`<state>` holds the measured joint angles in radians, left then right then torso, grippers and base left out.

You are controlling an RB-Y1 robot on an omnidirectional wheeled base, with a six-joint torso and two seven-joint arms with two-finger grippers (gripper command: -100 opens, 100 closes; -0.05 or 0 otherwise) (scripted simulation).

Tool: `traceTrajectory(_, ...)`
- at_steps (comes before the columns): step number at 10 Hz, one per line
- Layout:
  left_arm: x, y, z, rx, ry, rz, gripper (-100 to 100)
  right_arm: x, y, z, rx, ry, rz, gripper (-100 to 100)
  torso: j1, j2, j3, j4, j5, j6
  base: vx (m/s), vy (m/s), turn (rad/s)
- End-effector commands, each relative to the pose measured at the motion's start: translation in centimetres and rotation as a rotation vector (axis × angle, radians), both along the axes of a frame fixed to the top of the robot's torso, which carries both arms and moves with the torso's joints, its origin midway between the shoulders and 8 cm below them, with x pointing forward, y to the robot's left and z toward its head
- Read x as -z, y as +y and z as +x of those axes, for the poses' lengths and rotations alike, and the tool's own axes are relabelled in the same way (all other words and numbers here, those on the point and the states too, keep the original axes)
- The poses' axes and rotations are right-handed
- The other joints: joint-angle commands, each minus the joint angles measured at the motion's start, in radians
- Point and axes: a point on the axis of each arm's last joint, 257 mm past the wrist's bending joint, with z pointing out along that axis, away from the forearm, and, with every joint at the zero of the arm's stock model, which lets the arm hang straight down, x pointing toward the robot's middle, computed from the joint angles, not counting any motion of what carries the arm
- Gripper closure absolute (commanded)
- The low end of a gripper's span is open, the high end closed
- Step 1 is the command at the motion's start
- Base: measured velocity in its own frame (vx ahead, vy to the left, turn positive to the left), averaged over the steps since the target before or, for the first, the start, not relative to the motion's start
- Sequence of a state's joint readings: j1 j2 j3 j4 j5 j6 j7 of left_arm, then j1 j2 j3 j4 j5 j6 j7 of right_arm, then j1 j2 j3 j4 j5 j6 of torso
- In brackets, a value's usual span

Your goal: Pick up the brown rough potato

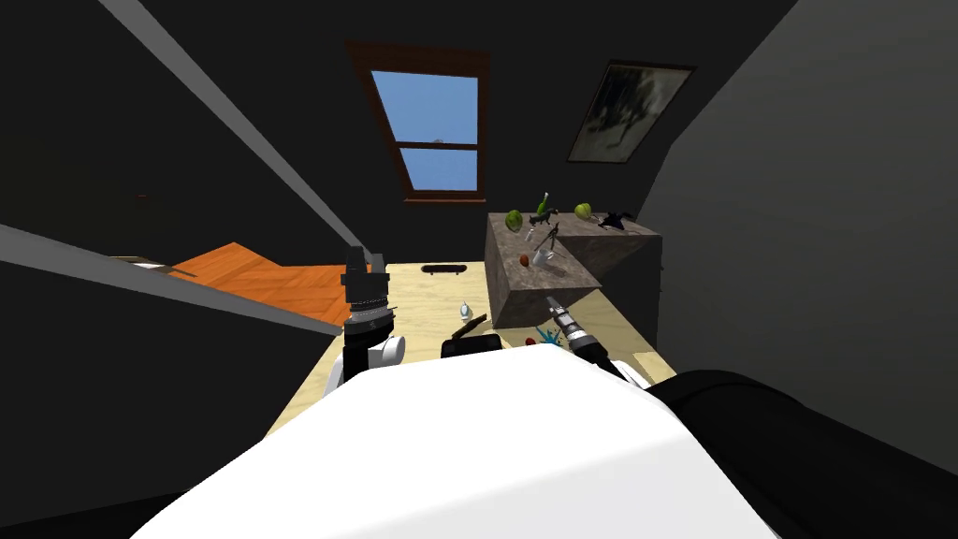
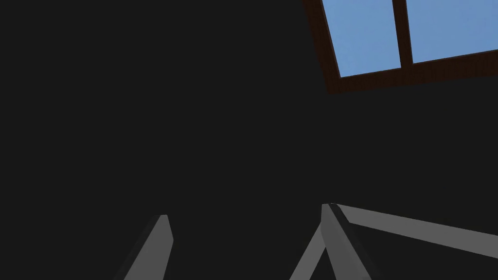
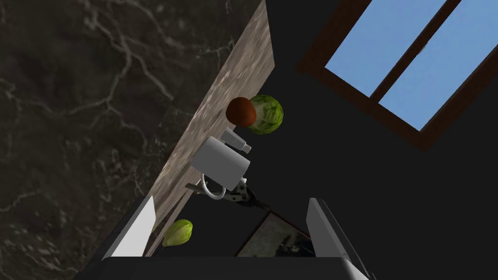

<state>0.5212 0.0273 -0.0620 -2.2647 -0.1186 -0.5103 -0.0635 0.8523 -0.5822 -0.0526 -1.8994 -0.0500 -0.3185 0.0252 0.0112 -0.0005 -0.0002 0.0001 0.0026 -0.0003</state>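
Observation:
The brown potato (image 1: pixel 525 261) lies near the front edge of a dark marble counter (image 1: pixel 571 245), right of centre in the head view. In the right wrist view the potato (image 3: pixel 240 111) sits on the counter's top edge (image 3: pixel 214 104), touching or just in front of a green lettuce (image 3: pixel 266 114), beyond a white mug (image 3: pixel 221 165). My right gripper (image 3: pixel 231 228) is open, short of the mug and well short of the potato; its small tip (image 1: pixel 552 301) hangs below the counter's front. My left gripper (image 2: pixel 243 243) is open and empty, raised at the left (image 1: pixel 356 254).
On the counter stand a green bottle (image 1: pixel 543 203), a second lettuce (image 1: pixel 583 211) and dark objects (image 1: pixel 613 221). A skateboard (image 1: pixel 444 269), a small white item (image 1: pixel 465 310) and a blue thing (image 1: pixel 547 334) lie on the pale floor. An orange wooden surface (image 1: pixel 271 276) is at the left.

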Motion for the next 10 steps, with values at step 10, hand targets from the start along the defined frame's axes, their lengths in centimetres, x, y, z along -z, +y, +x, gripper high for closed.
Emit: traceTrajectory(10,0.0,0.0,0.0,0.000,0.000,0.000,0,8.5,-11.8,-14.9,-0.023,0.480,-0.288,-100,-0.006,-0.003,-0.002,-0.001,-0.001,0.001,0.055,0.105,0.111)
